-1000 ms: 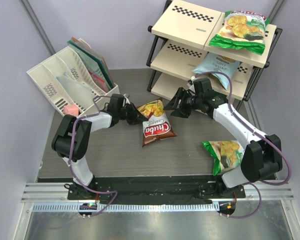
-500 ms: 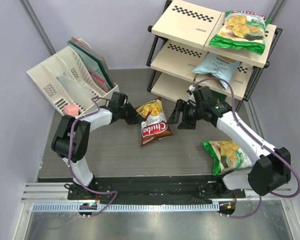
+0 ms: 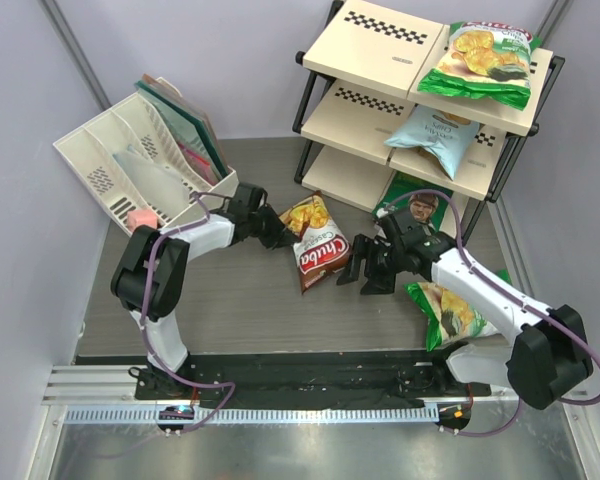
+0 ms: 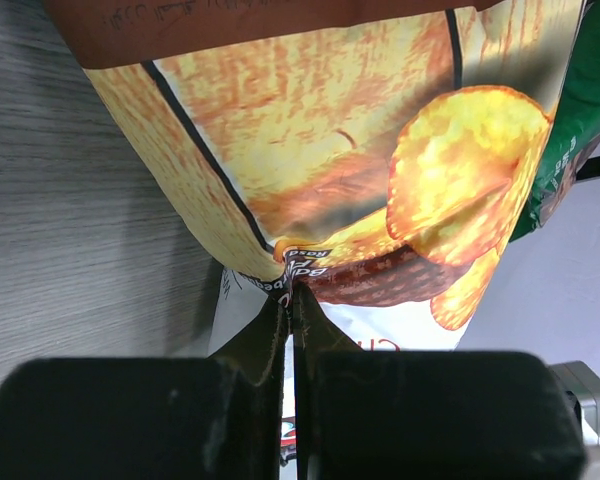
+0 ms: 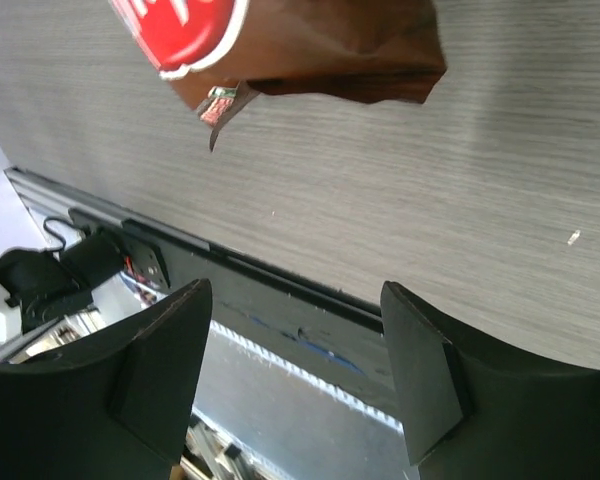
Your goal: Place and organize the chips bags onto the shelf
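Note:
The dark brown "Chuba" chips bag [image 3: 316,246] lies tilted on the table in front of the shelf [image 3: 372,44]. My left gripper [image 3: 276,233] is shut on the bag's left edge; the left wrist view shows its jaws [image 4: 292,305] pinching the seam of the bag [image 4: 310,150]. My right gripper [image 3: 364,271] is open and empty beside the bag's near right end; the bag's end [image 5: 310,45] shows ahead of the open jaws [image 5: 295,300]. One green-and-white bag [image 3: 480,58] lies on the top board. The light blue bag [image 3: 435,133] lies on the middle board. The other green-and-white bag [image 3: 450,305] lies on the table by my right arm.
A white slotted organizer [image 3: 130,165] with folders stands at the back left. A dark green packet [image 3: 410,203] lies at the foot of the shelf, behind my right arm. Purple walls close in on both sides.
My left gripper has turned the brown bag, swinging its near end to the right. My right gripper has drawn back from the shelf toward the near side, ending beside the bag's near end.

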Controlling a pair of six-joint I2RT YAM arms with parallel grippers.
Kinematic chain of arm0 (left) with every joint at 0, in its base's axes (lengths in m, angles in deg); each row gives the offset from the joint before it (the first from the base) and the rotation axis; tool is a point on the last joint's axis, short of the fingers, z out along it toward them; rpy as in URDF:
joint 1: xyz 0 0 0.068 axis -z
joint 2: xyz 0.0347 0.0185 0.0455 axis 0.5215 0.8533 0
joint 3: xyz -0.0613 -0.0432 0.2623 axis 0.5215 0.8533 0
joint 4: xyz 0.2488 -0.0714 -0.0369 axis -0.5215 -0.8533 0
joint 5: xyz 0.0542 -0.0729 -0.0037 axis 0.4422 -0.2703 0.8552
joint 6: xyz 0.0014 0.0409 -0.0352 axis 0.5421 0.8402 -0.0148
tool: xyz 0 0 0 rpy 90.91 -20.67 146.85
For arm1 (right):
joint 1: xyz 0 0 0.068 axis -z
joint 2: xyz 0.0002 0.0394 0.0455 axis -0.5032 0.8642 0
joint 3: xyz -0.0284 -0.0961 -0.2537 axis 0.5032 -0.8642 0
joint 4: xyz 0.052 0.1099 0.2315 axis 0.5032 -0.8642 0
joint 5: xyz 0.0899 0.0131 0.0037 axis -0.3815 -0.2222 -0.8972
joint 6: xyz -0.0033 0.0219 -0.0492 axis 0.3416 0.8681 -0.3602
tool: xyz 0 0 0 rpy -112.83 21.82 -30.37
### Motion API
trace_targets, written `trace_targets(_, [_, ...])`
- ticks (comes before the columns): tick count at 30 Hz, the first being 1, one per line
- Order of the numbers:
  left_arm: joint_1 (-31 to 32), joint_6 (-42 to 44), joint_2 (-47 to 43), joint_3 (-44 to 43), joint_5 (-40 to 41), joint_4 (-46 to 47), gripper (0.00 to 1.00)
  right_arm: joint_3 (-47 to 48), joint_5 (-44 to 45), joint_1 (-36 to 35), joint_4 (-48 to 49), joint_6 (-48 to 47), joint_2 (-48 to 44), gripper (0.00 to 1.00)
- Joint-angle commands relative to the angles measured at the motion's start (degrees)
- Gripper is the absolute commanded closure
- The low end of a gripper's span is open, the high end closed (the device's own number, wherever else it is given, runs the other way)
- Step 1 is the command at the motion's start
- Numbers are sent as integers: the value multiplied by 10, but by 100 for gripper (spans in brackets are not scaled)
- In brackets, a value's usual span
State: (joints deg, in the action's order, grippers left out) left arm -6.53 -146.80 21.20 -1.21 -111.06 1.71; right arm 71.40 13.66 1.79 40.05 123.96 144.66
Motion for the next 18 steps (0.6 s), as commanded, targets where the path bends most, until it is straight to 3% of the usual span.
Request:
trace_targets(1, [13, 5, 7, 14, 29, -36, 100, -24, 36, -8, 92, 53, 6, 25])
trace_targets(11, [21, 13, -26, 38, 27, -44, 100, -30, 76, -38, 230, 103, 74, 23])
trace_targets(18, [21, 28, -26, 29, 23, -54, 100, -60, 119, -38, 247, 113, 93, 21])
